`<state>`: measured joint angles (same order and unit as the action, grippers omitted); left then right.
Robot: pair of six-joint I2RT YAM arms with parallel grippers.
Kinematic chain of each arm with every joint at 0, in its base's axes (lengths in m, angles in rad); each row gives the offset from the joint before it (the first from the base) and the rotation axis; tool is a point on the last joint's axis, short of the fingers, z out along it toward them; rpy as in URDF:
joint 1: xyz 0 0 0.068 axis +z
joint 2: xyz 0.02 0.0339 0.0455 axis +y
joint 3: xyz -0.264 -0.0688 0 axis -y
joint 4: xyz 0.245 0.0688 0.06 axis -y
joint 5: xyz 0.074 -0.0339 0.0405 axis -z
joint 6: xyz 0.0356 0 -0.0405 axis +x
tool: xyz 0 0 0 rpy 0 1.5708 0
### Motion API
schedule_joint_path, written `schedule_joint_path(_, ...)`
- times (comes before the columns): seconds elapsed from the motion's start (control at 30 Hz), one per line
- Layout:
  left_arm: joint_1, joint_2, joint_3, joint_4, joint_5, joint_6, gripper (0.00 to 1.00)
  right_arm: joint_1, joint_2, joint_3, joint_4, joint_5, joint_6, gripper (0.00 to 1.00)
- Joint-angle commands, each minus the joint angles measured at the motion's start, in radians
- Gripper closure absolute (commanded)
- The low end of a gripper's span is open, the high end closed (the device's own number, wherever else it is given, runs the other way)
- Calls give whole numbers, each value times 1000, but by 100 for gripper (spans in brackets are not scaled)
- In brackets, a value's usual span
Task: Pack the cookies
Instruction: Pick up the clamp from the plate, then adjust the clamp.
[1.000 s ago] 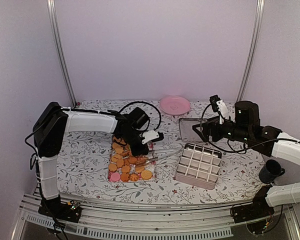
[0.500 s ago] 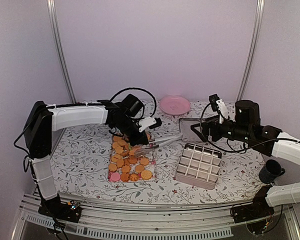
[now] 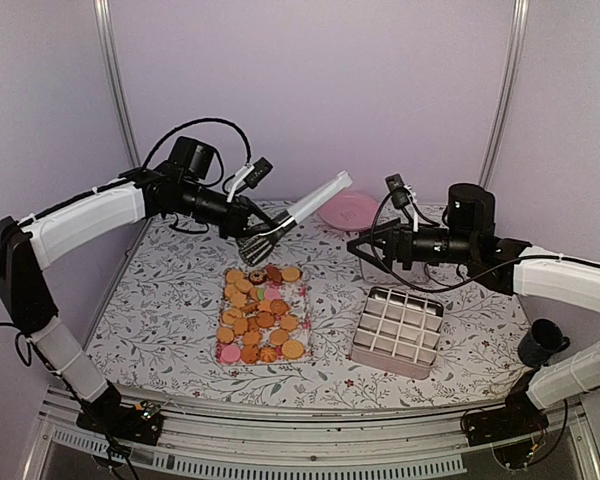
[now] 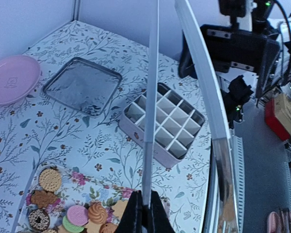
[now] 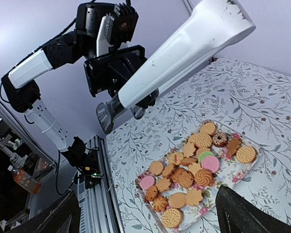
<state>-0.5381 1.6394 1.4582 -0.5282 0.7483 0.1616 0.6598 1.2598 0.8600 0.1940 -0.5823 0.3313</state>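
The cookies (image 3: 260, 315) lay clustered on the surface (image 3: 170, 300), at 9 o'clock from the divided box (image 3: 397, 330). They looked light, stiff and crumbly, best nipped gently by the edges. The left end effector (image 4: 145, 213) pinched raised tongs (image 3: 315, 198); the right end effector (image 3: 363, 247) hung spread.

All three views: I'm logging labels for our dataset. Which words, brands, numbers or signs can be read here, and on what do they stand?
None can be read.
The pink plate: a faint raised mark in its middle, too blurred to read.
The tongs in the left claw: no marking shows.
The cookies: patterns only.
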Motion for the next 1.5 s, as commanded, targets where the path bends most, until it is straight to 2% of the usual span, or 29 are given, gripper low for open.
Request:
schedule_joint_path(0.0,9,-56,-66,118,255,-99,100,-2,120,81,300,-244,161,1)
schedule_joint_path(0.13,8,-64,-98,184,338,-176,100,-2,197,104,543,-281,296,1)
schedule_joint_path(0.23,9,-65,-120,217,361,-203,100,7,234,110,649,-265,368,1)
schedule_joint_path(0.6,9,-73,-137,249,424,-246,100,64,364,198,673,-187,382,1)
schedule_joint_path(0.73,9,-75,-143,249,426,-247,100,76,393,209,733,-175,405,0)
schedule_joint_path(0.9,10,-73,-152,250,424,-246,100,87,428,230,776,-180,433,9)
schedule_joint_path(1.2,28,-73,-170,252,414,-236,100,97,477,260,789,-183,465,36)
schedule_joint_path(1.37,35,-78,-183,253,410,-229,100,98,484,257,780,-135,460,40)
schedule_joint_path(1.47,35,-78,-183,254,404,-231,100,97,490,259,774,-93,465,46)
